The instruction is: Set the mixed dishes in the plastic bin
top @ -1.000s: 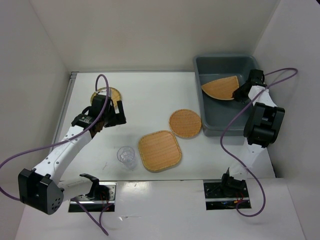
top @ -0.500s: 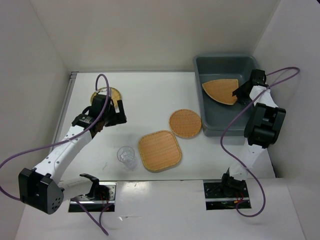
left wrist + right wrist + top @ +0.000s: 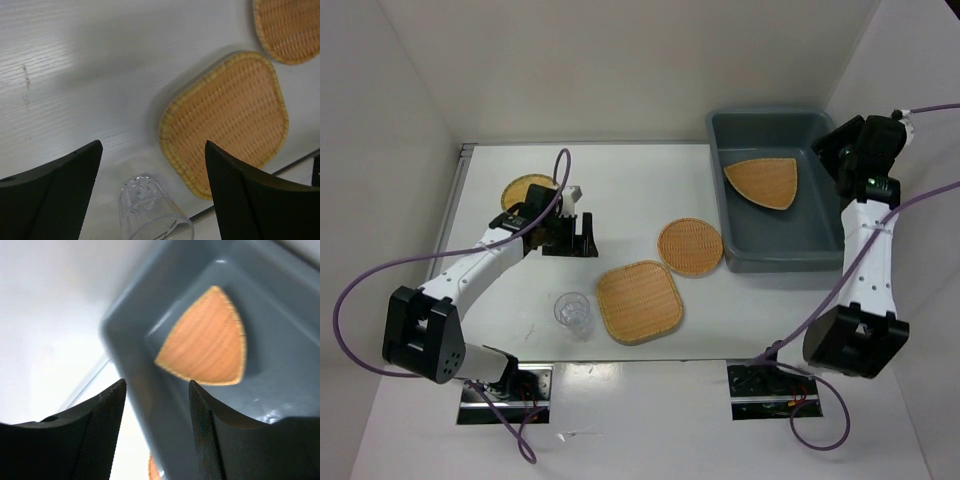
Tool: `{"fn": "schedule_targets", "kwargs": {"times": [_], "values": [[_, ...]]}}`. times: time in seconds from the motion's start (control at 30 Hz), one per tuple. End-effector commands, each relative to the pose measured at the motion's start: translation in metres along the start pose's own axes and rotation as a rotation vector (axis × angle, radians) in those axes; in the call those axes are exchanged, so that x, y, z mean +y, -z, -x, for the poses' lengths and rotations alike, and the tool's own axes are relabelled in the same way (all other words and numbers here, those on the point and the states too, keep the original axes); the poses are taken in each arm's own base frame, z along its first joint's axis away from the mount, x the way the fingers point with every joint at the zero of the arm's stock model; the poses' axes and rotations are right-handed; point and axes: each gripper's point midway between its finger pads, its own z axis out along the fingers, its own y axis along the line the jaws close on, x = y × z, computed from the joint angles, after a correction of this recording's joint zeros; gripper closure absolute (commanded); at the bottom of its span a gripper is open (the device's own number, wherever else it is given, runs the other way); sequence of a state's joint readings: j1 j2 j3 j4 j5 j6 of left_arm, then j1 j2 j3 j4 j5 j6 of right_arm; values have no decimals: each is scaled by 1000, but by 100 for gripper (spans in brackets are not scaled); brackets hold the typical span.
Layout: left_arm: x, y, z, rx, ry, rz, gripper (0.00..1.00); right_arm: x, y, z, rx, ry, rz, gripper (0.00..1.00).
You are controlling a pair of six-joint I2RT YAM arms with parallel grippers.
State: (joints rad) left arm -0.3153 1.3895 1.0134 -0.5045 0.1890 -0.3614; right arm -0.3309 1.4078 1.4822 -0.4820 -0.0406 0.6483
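The blue-grey plastic bin (image 3: 766, 116) stands at the back right, and a rounded-triangle woven plate (image 3: 763, 182) lies loose on its floor. My right gripper (image 3: 832, 160) hangs open and empty above the bin's right rim; its wrist view looks down on the triangle plate (image 3: 210, 347) and the bin wall (image 3: 142, 375). On the table lie a round plate (image 3: 690, 246), a rounded-square plate (image 3: 639, 301), a clear ribbed cup (image 3: 573, 312) and a second round plate (image 3: 525, 187) at the far left. My left gripper (image 3: 576, 243) is open above the table, with the cup (image 3: 150, 210) in front of its jaws.
White walls close the table in on the left, back and right. A thin metal strip runs along the table's left edge (image 3: 460, 190). Purple cables loop from both arms. The square plate (image 3: 227, 117) lies just right of the cup.
The right gripper opened and let go of the triangle plate, which now lies flat in the bin, then rose and drew back. The left arm swung right, away from the far-left round plate.
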Motion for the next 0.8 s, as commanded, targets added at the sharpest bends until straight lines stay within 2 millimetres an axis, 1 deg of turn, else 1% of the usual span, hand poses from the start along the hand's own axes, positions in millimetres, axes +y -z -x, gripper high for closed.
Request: {"fn": "schedule_targets", "kwargs": {"times": [0.0, 0.03, 0.07, 0.1, 0.13, 0.17, 0.2, 0.27, 0.3, 0.33, 0.37, 0.43, 0.47, 0.53, 0.57, 0.6, 0.63, 0.67, 0.7, 0.73, 0.77], "values": [[-31, 2, 1, 22, -47, -191, 10, 15, 12, -30, 54, 48, 48, 41], [-35, -2, -5, 47, -32, -224, 10, 23, 22, -31, 52, 63, 69, 41], [-41, -10, -15, 91, -13, -275, 10, 28, 27, -32, 46, 70, 79, 41], [-42, -14, -20, 112, 3, -294, 10, 35, 32, -39, 63, 80, 96, 41], [-45, -16, -21, 121, 14, -312, 10, 38, 39, -39, 57, 84, 102, 41], [-44, -23, -26, 136, 19, -322, 10, 42, 42, -39, 55, 87, 115, 41], [-46, -25, -29, 152, 24, -338, 12, 42, 42, -45, 67, 91, 115, 41], [-46, -34, -35, 189, 47, -352, 14, 45, 53, -40, 50, 90, 130, 41], [-47, -37, -39, 210, 43, -370, 16, 46, 54, -41, 56, 90, 137, 41], [-47, -40, -38, 218, 36, -380, 19, 51, 60, -40, 49, 93, 154, 41], [-45, -48, -39, 234, 32, -376, 19, 51, 66, -39, 46, 93, 157, 41], [-42, -55, -42, 254, 32, -371, 21, 54, 72, -35, 32, 92, 169, 41], [-40, -61, -43, 265, 29, -368, 22, 54, 72, -35, 32, 92, 169, 41], [-39, -66, -48, 299, 45, -371, 25, 55, 81, -33, 17, 91, 181, 41], [-37, -69, -50, 306, 39, -370, 25, 51, 79, -37, 27, 92, 173, 41], [-38, -70, -53, 318, 45, -377, 27, 52, 83, -35, 19, 91, 179, 41], [-35, -74, -59, 341, 47, -371, 29, 49, 81, -38, 25, 101, 174, 41], [-34, -76, -61, 349, 51, -369, 30, 51, 85, -35, 16, 100, 182, 41], [-35, -74, -63, 358, 48, -382, 32, 48, 84, -38, 23, 101, 176, 41], [-34, -77, -66, 370, 54, -379, 35, 48, 84, -38, 23, 101, 176, 41], [-37, -77, -69, 386, 64, -402, 41, 46, 85, -41, 25, 101, 174, 41]]}}
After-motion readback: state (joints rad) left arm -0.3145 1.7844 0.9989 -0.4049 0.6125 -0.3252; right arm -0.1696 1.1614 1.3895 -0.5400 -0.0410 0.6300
